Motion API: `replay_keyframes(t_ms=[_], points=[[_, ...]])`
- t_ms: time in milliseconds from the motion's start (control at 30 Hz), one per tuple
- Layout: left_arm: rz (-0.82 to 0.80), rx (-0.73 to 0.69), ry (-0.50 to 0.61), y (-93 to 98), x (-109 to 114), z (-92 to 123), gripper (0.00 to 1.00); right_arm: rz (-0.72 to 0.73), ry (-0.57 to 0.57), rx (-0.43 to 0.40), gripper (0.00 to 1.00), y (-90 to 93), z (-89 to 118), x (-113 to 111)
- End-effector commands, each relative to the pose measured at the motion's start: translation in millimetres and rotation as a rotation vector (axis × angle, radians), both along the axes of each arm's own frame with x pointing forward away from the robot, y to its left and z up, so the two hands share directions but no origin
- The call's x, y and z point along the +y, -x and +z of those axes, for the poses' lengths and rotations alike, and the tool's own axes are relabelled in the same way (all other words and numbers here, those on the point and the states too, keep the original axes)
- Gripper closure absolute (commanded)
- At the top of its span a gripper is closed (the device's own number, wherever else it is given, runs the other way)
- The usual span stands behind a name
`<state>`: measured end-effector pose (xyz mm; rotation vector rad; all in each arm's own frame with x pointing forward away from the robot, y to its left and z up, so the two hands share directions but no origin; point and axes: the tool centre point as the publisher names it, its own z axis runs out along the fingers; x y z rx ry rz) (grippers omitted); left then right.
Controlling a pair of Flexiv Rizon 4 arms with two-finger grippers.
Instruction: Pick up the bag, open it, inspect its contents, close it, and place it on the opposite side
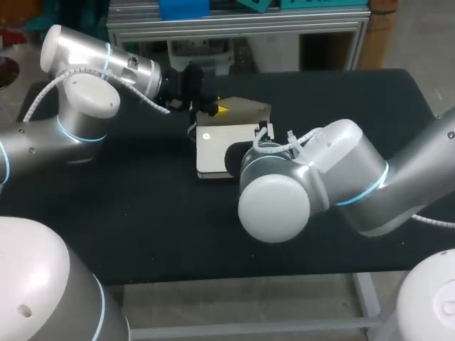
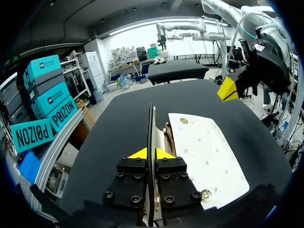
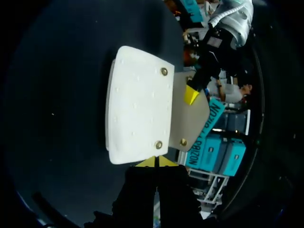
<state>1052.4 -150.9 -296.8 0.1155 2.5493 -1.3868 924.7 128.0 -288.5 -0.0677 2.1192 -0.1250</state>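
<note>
The white bag lies flat on the black table. Its flap stands lifted, tan inner side showing. My left gripper is shut on the flap's edge. In the left wrist view the flap runs edge-on between the yellow tips of the left gripper, with the bag's body beside them. My right gripper is shut, its tips right at the rim of the bag near a brass snap. Whether it pinches the rim I cannot tell. The right arm's wrist hides that gripper from above.
The open flap rises behind the bag's body in the right wrist view, with the left gripper's yellow tip on it. Bare black tabletop spreads to both sides of the bag and toward the front edge.
</note>
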Motion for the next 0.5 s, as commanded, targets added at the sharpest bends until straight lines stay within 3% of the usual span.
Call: replay_keyframes(t_ms=[33,133,300,500], points=[[-0.001,-0.002,0.005,-0.5,0,-1,1.00,0.022,-0.002,-0.177,1.00,1.2,-4,1],[-0.001,-0.002,0.005,-0.5,0,-1,1.00,0.022,-0.002,-0.177,1.00,1.2,-4,1],[-0.007,-0.007,0.010,-4.1,2,-3,1.00,0.053,-0.156,-0.151,1.00,-3.0,-38,0],[-0.011,-0.004,0.001,-8.1,1,-9,1.00,0.056,-0.209,-0.141,1.00,-5.5,-48,-4]])
